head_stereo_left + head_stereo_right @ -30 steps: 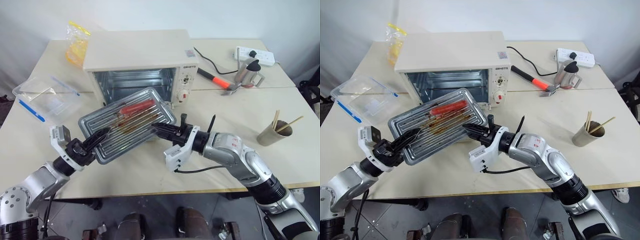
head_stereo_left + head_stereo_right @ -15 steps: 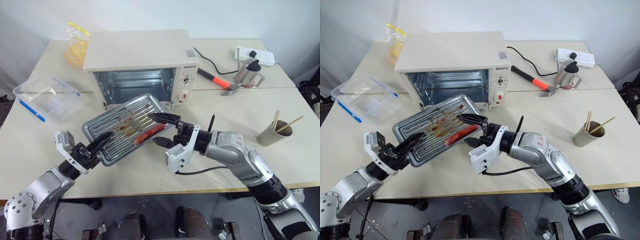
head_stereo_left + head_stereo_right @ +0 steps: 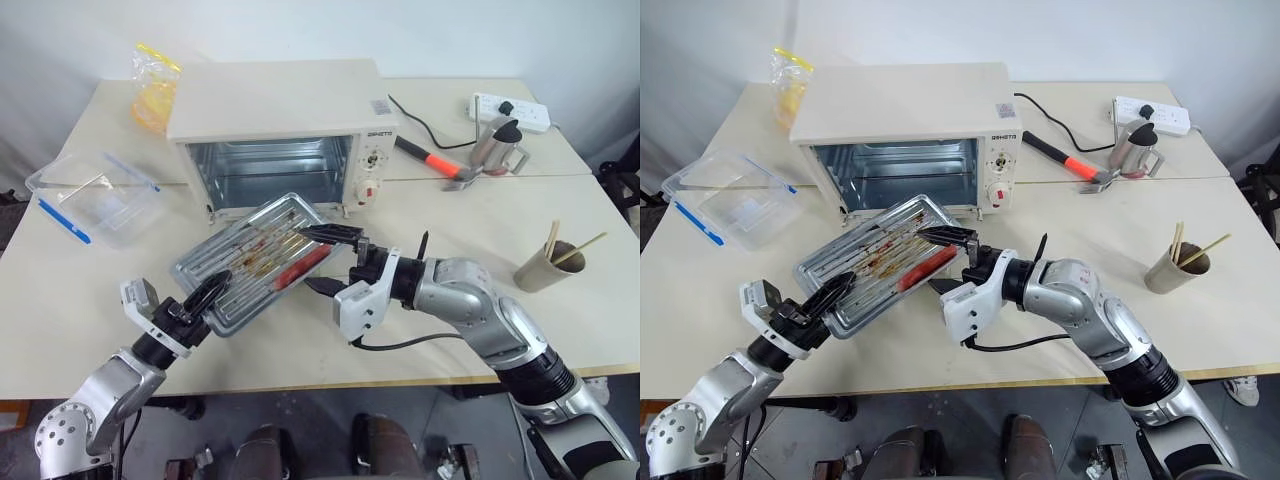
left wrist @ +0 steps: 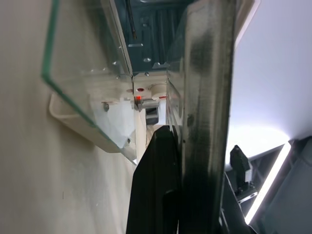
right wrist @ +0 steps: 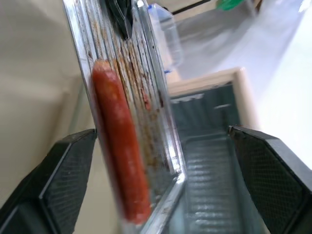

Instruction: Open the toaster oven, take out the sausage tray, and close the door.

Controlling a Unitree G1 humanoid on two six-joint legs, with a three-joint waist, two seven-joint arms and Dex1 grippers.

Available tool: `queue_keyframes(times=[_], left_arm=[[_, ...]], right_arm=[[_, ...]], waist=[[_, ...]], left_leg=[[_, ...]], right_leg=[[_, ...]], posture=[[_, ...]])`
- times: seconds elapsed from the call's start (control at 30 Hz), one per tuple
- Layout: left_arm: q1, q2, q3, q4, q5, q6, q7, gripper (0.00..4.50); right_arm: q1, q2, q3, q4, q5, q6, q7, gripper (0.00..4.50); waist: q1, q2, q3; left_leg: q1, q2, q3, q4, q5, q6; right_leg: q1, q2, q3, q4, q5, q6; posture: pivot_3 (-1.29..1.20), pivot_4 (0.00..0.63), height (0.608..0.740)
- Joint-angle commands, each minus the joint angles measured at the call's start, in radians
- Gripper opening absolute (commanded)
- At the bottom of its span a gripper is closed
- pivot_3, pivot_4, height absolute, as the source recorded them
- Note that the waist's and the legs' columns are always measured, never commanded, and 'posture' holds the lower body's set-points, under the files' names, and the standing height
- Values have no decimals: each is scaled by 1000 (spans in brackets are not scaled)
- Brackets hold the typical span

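The cream toaster oven (image 3: pixel 280 120) stands at the back of the table with its cavity showing. Its glass door (image 4: pixel 83 58) lies folded down in front, mostly under the sausage tray. That tray (image 3: pixel 250 265), ribbed silver metal with brown stains, slopes down toward me, and a red sausage (image 3: pixel 300 268) lies along its right side. My left gripper (image 3: pixel 205 294) is shut on the tray's near left corner. My right gripper (image 3: pixel 330 260) is open, its fingers spread above and below the tray's right end (image 5: pixel 146 87) without pinching it.
A clear plastic container (image 3: pixel 95 195) with blue clips sits left of the oven, and a yellow bag (image 3: pixel 155 90) behind it. A hammer (image 3: pixel 430 160), a metal kettle (image 3: pixel 497 148) and a power strip (image 3: pixel 510 110) lie back right. A cup of chopsticks (image 3: pixel 548 265) stands right.
My right gripper has let go of the tray's right end and opened wide. The tray has sunk and tilted down toward me with my left gripper, and the sausage has rolled to its right side.
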Motion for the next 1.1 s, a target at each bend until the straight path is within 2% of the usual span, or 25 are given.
queue_keyframes(times=[0.03, 0.27, 0.37, 0.47, 0.53, 0.67, 0.8, 0.9, 1.0, 1.1], left_arm=[[20, -22, 27, -65, -10, -21, 11, 0], [40, -49, 49, -88, -10, -45, 21, 0], [69, -97, 101, -120, -10, -76, 10, 0], [94, -129, 121, -137, -10, -85, 11, 0], [121, -160, 135, -153, -10, -99, 8, 0], [182, -220, 160, -216, -10, -144, 10, 0], [337, -316, 144, -353, -10, -197, -2, 0], [432, -331, 97, -414, -10, -219, -2, 0], [511, -363, 108, -468, -10, -286, -28, 0], [553, -370, 111, -492, -10, -327, -57, 0]], right_arm=[[20, -28, -68, -40, 255, 115, 135, 4478], [0, -53, -167, 0, 511, 275, 278, 4478], [44, -140, -261, 69, 790, 457, 510, 4478], [40, -177, -271, 119, 839, 537, 576, 4478], [20, -153, -281, 219, 825, 499, 604, 4478], [-20, -117, -285, 413, 781, 369, 702, 3605], [-75, -88, -275, 564, 738, 283, 756, 2171], [-112, -63, -270, 646, 712, 240, 781, 1148], [-148, -35, -259, 739, 677, 189, 811, 66], [-164, -17, -259, 786, 670, 172, 840, 25]], waist=[[1, 0, 0], [1, 0, 0], [4, 0, 0], [5, 0, 0], [1, 0, 0], [0, 0, 0], [-2, 0, 0], [0, 0, 0], [-6, 1, 1], [-6, 1, 1]], left_leg=[[0, 0, 0, 0, 0, 1], [0, 0, 0, 0, -1, 2], [0, 0, 0, 0, -1, 2], [0, 0, -1, 0, -3, 5], [0, 0, -1, 0, -3, 5], [2, 0, 0, 0, -3, 5], [1, 0, 0, 0, -3, 5], [1, 0, 1, 1, -4, 5], [2, 0, 1, 1, -4, 5], [1, 1, 3, 1, -7, 6]], right_leg=[[1, 0, 0, 0, 0, 0], [1, 0, 0, -1, 0, 0], [1, 0, 0, -2, 0, 0], [5, 0, -1, -8, 0, 0], [5, 0, -1, -8, 0, 0], [7, 0, -1, -8, 1, 0], [7, 0, -1, -10, 1, 0], [7, 0, 0, -13, 1, 1], [7, 0, 0, -17, 2, 0], [7, 1, 0, -18, 2, 0]], posture=[[0, 150, 740], [0, 150, 740], [0, 150, 740], [0, 150, 740], [0, 150, 740], [0, 150, 740], [0, 150, 740], [0, 150, 740], [0, 150, 740], [0, 150, 740]])
